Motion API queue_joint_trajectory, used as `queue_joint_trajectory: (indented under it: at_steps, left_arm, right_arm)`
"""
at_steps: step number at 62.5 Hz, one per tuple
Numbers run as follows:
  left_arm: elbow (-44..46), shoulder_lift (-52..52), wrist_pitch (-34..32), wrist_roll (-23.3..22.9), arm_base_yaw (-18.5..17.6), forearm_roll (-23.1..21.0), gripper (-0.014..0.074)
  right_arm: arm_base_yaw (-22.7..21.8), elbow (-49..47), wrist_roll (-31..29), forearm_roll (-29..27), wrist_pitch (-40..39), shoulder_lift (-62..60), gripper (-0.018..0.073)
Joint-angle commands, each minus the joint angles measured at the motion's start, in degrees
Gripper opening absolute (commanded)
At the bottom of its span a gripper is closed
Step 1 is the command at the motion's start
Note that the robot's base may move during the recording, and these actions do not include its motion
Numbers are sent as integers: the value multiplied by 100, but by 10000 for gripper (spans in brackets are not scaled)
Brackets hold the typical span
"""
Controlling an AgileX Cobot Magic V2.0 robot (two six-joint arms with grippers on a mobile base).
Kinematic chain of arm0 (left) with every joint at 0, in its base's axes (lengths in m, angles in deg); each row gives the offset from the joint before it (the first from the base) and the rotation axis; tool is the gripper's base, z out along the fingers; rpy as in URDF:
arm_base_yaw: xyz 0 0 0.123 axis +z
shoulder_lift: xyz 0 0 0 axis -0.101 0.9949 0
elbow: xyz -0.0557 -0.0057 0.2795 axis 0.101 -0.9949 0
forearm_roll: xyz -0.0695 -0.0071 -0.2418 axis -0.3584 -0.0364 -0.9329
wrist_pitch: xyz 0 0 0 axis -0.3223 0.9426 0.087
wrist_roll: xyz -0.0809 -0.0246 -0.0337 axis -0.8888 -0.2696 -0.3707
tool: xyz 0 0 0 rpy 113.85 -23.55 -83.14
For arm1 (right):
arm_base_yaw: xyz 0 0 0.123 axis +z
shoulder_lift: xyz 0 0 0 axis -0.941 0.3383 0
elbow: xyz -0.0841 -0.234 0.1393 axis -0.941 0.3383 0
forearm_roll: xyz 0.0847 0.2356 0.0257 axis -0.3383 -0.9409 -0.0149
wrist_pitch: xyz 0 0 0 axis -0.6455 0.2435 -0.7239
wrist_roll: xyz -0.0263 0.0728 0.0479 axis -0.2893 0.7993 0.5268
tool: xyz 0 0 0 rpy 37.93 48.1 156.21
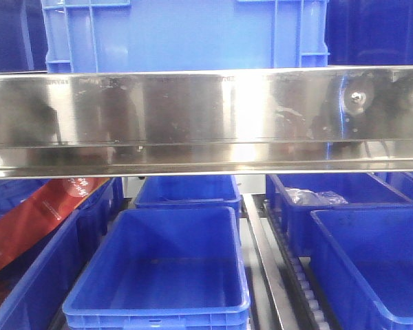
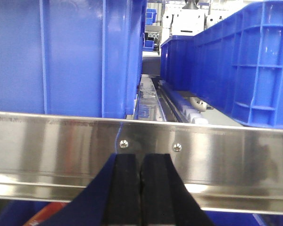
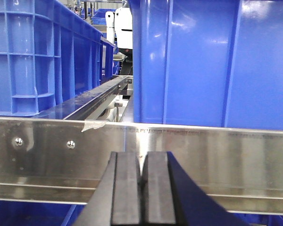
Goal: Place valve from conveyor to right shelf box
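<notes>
Presently your left gripper point(image 2: 140, 188) has its black pads pressed together with nothing between them, and your right gripper point(image 3: 142, 188) stands the same. Just ahead of each closed pair runs the polished stainless-steel shelf rail point(image 2: 61, 141), and beyond it stand tall blue ribbed plastic crates point(image 3: 198, 61). Below that rail, the front view shows open blue plastic bins point(image 1: 158, 275). You have a conveyor but no valve in view.

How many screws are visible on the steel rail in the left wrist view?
2. The first screw is on the steel rail just above the left gripper; the second screw is beside it, towards the picture's right edge. The gripper may hide others.
</notes>
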Motion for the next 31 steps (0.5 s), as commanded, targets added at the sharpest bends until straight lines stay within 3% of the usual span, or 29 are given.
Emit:
queue_joint_trajectory:
  at_steps: [1, 31]
  left_arm:
    - [11, -34, -73, 495, 10, -77, -111]
    - [11, -34, -110, 305, 10, -116, -111]
  right_arm:
    - [-36, 0, -30, 21, -89, -19, -168]
    - [-36, 0, -30, 21, -89, -19, -168]
